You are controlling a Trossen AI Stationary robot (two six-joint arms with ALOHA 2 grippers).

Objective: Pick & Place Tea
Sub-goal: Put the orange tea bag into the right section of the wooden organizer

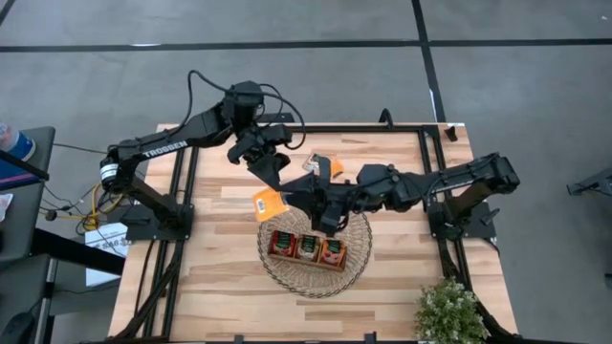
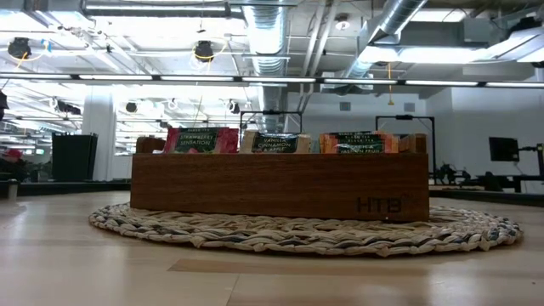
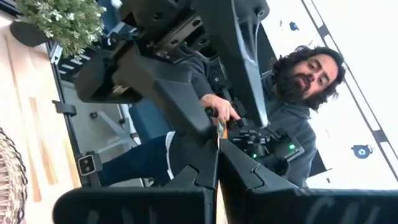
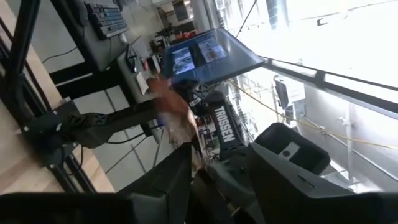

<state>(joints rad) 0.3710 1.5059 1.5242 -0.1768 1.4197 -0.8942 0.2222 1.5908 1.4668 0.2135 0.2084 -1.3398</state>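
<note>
An orange tea sachet (image 1: 269,204) hangs in the air just left of the round wicker basket (image 1: 356,272). My left gripper (image 1: 275,183) is shut on it. My right gripper (image 1: 298,199) reaches in level from the right. It stands open, fingers apart, and the blurred sachet (image 4: 179,121) lies by one finger. A wooden tray (image 2: 280,183) rests on the basket and holds red (image 2: 201,140), pale (image 2: 274,143) and orange (image 2: 357,143) sachets standing on edge. Neither gripper shows in the low view. My left gripper pinches the orange sachet between its two shut fingers, reaching level from the table's far left. In the left wrist view only the sachet's thin edge (image 3: 219,132) shows between the fingertips. The sachet is lifted clear of the table. I cannot tell whether my right gripper touches it.
Two loose sachets (image 1: 323,165) lie on the table beyond the basket. A potted plant (image 1: 448,311) stands at the near right corner. A person (image 3: 292,93) sits beyond the table in the left wrist view. Both arms crowd the space over the basket's far rim.
</note>
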